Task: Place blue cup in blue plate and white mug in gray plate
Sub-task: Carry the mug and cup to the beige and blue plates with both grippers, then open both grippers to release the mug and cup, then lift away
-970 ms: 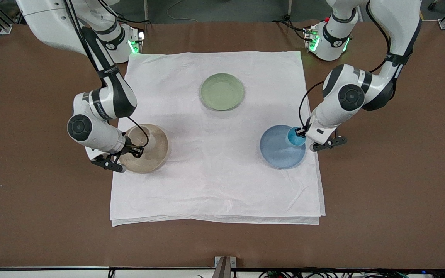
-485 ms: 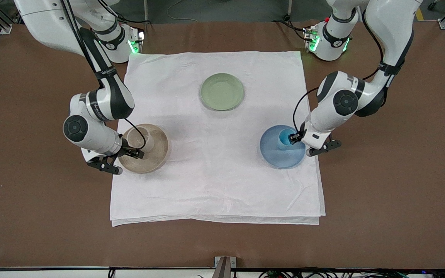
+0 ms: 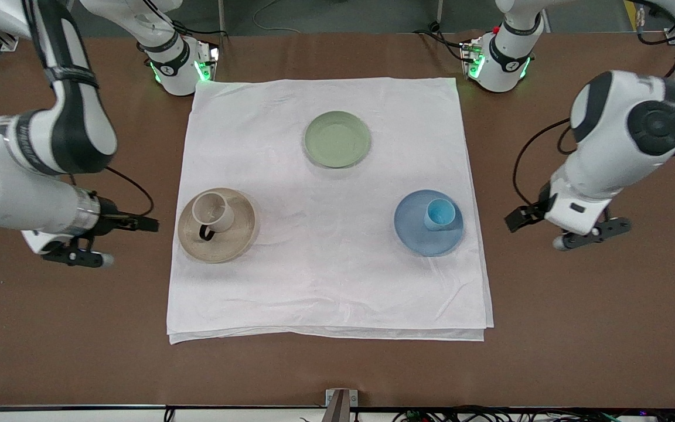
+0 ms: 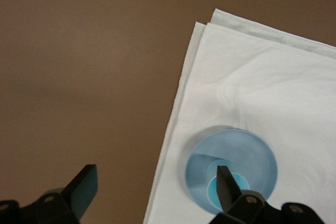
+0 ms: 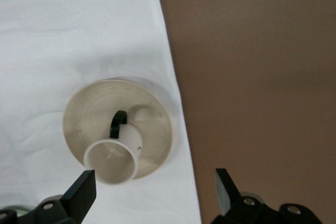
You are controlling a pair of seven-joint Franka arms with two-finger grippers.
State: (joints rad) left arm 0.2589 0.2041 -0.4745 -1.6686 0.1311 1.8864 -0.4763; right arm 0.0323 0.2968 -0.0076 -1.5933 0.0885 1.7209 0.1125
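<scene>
The front view looks down from high across the table, taking in the whole white cloth [image 3: 329, 205] mid-frame. Each wrist view looks steeply down from closer: the left shares the blue plate [image 4: 231, 153], the right the gray plate [image 5: 118, 124].

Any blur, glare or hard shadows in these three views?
Front view: even light, soft shadows under the green plate; no glare. Left wrist view: blue plate sharp, fingertips soft. Right wrist view: white mug sharp, shadow beside its handle.

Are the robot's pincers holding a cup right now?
No. Both the left pincer and right pincer are open and empty, over bare table.
</scene>
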